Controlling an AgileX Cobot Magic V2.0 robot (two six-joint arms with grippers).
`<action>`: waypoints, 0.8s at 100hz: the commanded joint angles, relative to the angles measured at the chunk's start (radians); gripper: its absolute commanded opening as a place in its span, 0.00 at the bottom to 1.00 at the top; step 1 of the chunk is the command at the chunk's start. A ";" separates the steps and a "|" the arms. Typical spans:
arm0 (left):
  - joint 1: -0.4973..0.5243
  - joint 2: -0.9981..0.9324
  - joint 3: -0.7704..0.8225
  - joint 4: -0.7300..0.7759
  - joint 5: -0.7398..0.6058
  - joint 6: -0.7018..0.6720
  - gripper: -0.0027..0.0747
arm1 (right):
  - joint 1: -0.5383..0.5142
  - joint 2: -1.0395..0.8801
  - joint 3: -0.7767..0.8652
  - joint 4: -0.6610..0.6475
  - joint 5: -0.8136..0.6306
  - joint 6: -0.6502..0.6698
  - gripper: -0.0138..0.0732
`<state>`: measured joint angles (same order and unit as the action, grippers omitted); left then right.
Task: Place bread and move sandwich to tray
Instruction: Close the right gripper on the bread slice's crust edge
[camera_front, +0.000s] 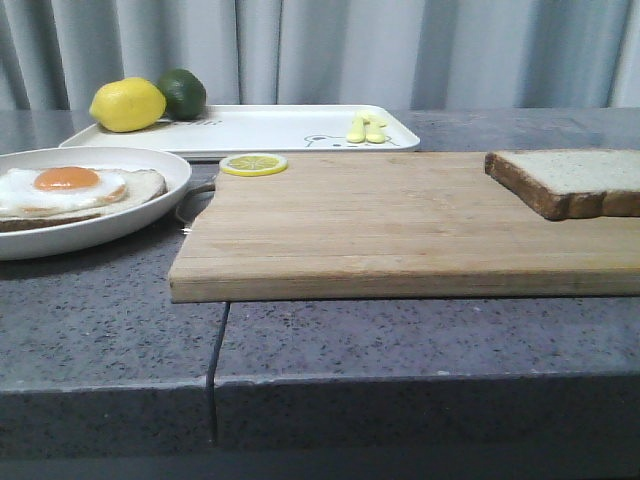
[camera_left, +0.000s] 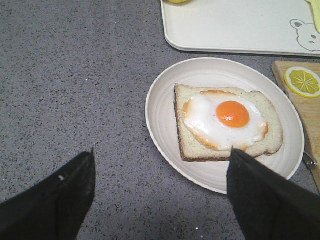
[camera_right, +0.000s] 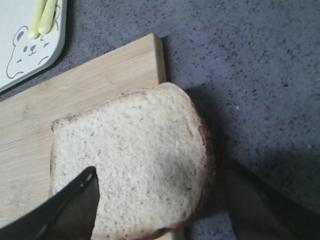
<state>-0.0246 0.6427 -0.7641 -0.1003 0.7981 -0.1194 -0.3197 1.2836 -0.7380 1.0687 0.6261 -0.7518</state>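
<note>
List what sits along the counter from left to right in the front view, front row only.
Round white plate holding the sandwich → lemon slice at the wooden board's corner → wooden board → bread on the board's right end.

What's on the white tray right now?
On the tray sit a lemon and a lime at its left end, and two small yellow pieces near the bear drawing. No bread or sandwich is on it. The fruit hides the far left corner.

Matt wooden board (camera_front: 390, 225), speckled stone table (camera_front: 110, 320)
</note>
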 joint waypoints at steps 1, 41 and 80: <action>0.002 0.007 -0.036 -0.012 -0.064 -0.004 0.70 | -0.007 0.004 -0.032 0.068 -0.016 -0.035 0.77; 0.002 0.007 -0.036 -0.012 -0.066 -0.004 0.70 | -0.007 0.082 -0.032 0.150 -0.021 -0.107 0.77; 0.002 0.007 -0.036 -0.012 -0.066 -0.004 0.70 | -0.007 0.131 -0.032 0.216 0.009 -0.162 0.77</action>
<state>-0.0246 0.6427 -0.7641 -0.1003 0.7981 -0.1194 -0.3197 1.4290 -0.7380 1.2331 0.6105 -0.8856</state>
